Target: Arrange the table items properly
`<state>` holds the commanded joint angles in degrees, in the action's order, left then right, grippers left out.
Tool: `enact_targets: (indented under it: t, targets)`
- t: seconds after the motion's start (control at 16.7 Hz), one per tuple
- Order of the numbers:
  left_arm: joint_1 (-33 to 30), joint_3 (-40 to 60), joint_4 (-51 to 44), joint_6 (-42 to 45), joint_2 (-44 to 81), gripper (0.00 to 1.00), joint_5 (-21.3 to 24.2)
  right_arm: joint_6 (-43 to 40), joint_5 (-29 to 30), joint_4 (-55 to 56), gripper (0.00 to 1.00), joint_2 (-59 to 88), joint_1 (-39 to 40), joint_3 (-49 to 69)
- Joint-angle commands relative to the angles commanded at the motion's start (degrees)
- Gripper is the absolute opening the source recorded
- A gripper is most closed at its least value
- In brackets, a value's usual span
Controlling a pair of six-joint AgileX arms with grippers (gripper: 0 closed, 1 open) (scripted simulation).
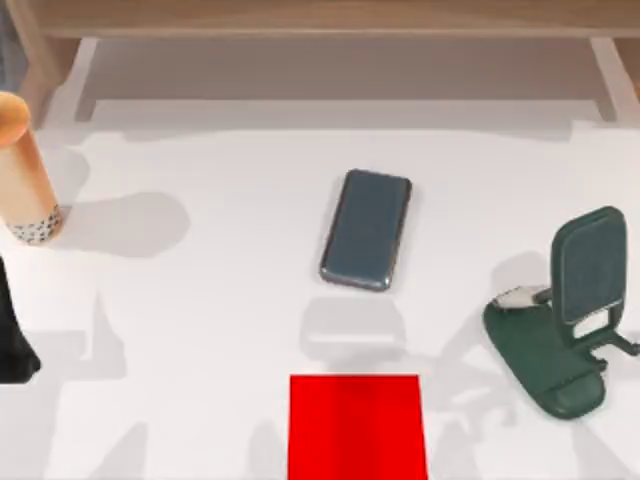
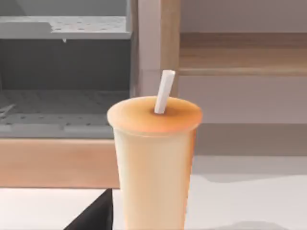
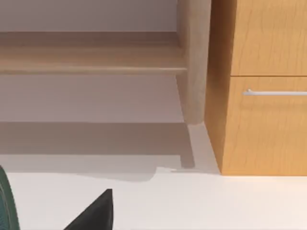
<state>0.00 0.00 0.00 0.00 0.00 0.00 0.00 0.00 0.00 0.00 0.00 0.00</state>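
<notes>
A tall orange-tan cup [image 1: 25, 170] with a black-speckled bottom stands upright at the table's far left. In the left wrist view the cup [image 2: 153, 163] is close ahead, with a white straw [image 2: 164, 91] in its lid. A grey-blue phone [image 1: 366, 230] lies flat at the table's middle. A dark part of my left gripper [image 2: 93, 215] shows just short of the cup, and the left arm [image 1: 12, 340] sits at the left edge, nearer than the cup. A dark part of my right gripper [image 3: 93, 213] shows above the table near the stand.
A dark green hinged stand [image 1: 575, 320] stands at the right, with a small pale grey shape [image 1: 518, 298] beside its base. A flat red rectangle [image 1: 357, 425] lies at the front middle. A wooden shelf [image 1: 320, 20] runs along the back, and a drawer cabinet [image 3: 261, 86] rises at the right.
</notes>
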Motion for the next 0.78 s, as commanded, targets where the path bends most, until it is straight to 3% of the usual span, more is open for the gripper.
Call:
enact_targets:
  t: [0.36, 0.78]
  targets:
    - [0.0, 0.0, 0.0, 0.0, 0.0, 1.00, 0.0, -1.1, -0.1, -3.1, 1.00, 5.4, -0.3, 4.2]
    - [0.0, 0.0, 0.0, 0.0, 0.0, 1.00, 0.0, -6.9, -0.1, -18.2, 1.00, 31.7, -2.5, 24.4]
